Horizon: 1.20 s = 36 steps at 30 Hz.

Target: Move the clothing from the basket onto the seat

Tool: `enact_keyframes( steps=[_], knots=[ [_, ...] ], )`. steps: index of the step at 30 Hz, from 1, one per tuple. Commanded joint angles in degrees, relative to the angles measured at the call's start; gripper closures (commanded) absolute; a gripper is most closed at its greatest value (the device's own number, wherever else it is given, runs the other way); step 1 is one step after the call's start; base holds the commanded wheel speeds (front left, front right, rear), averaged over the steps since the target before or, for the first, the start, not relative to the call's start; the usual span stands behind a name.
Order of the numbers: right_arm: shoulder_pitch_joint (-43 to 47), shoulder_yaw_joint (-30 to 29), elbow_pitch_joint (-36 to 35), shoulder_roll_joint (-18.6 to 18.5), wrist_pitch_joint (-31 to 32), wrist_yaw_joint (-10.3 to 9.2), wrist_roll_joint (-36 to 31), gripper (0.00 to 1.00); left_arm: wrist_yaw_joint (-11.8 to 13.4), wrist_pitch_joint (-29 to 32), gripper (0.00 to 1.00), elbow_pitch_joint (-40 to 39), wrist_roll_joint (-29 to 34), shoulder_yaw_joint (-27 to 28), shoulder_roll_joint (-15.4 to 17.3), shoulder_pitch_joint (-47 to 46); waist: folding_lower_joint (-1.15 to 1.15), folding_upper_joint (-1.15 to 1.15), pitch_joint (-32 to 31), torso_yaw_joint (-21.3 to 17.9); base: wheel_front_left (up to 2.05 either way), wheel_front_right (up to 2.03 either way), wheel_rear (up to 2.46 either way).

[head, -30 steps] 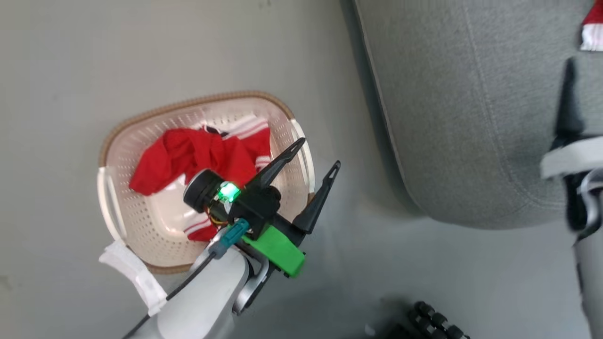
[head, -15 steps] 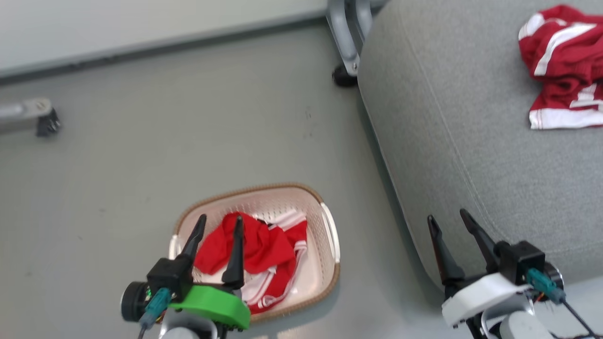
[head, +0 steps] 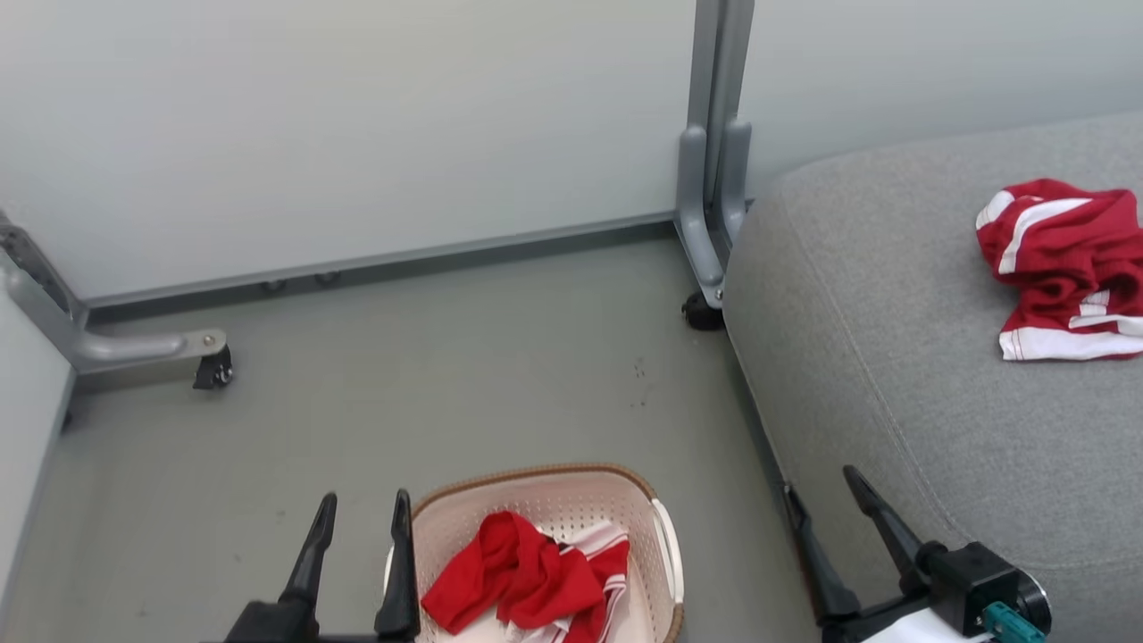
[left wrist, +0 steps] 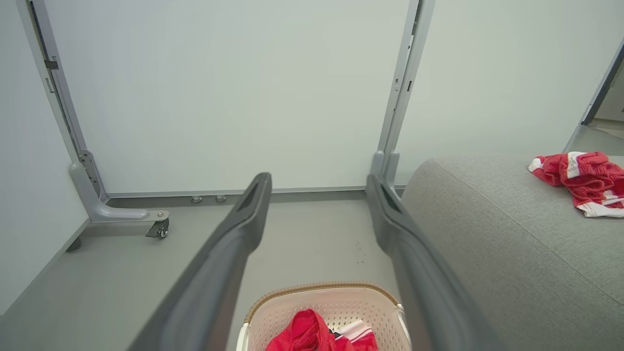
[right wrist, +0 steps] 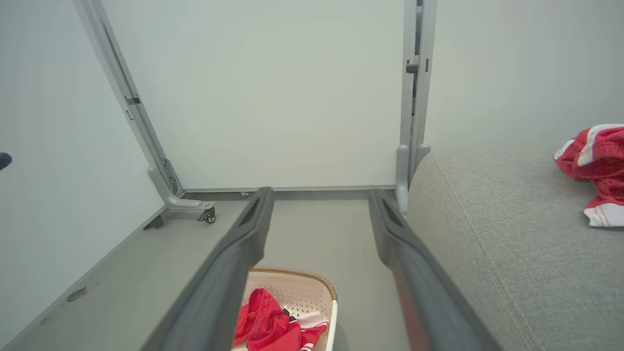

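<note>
The left gripper is seen at the near left, its two long dark fingers pointed away from the robot toward the far wall. In the head view its right finger is overlapped with the left rim of the basket. The fingers are spread apart and nothing is held between them. Through the gap, in the left wrist view, bare floor and the basket's far rim are seen from above.

The right gripper is held at the near right, just beside the front edge of the seat, with its fingers angled up and slightly leftward. It is likewise released, the fingers parted and empty.

The basket is stood on the grey floor, to the left of the seat and apart from it. Red clothing with white stripes is heaped inside it. A second red and white garment is laid crumpled on top of the seat, at the far right. A grey post on a castor is placed against the wall, at the seat's far left corner.
</note>
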Motion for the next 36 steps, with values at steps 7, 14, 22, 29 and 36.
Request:
enact_keyframes(
  steps=[7,14,22,29,36],
  knots=[
    [2.4,1.0,-1.7,-0.4,-0.2,-0.08,-0.8,0.0,2.1,0.0,0.0,-2.0,-0.4,0.7,0.0,6.6,0.01,0.0,-3.7,0.2,0.0,0.0,0.0],
    [3.2,0.1,-1.6,-0.2,-0.2,-0.07,-1.3,0.0,2.2,0.0,0.0,-1.7,-0.1,0.7,0.0,7.3,0.01,0.0,-4.0,0.5,0.0,0.0,0.0],
    [3.1,-0.8,-1.4,-0.1,-0.2,-0.07,-1.4,0.0,2.3,0.0,0.0,-1.2,-0.3,0.5,0.0,6.3,0.01,0.0,-3.9,1.0,0.0,0.0,0.0],
    [3.3,-1.2,-1.2,0.2,-0.2,-0.07,-1.3,0.0,1.9,0.0,0.0,-0.7,-0.4,0.5,0.0,6.2,0.01,0.0,-4.1,1.2,0.0,0.0,0.0],
    [3.0,-0.8,-0.9,0.3,-0.2,-0.07,-1.3,0.0,1.5,0.0,0.0,-0.5,-0.2,0.5,0.0,5.7,0.01,0.0,-4.0,1.1,0.0,0.0,0.0]
  ],
)
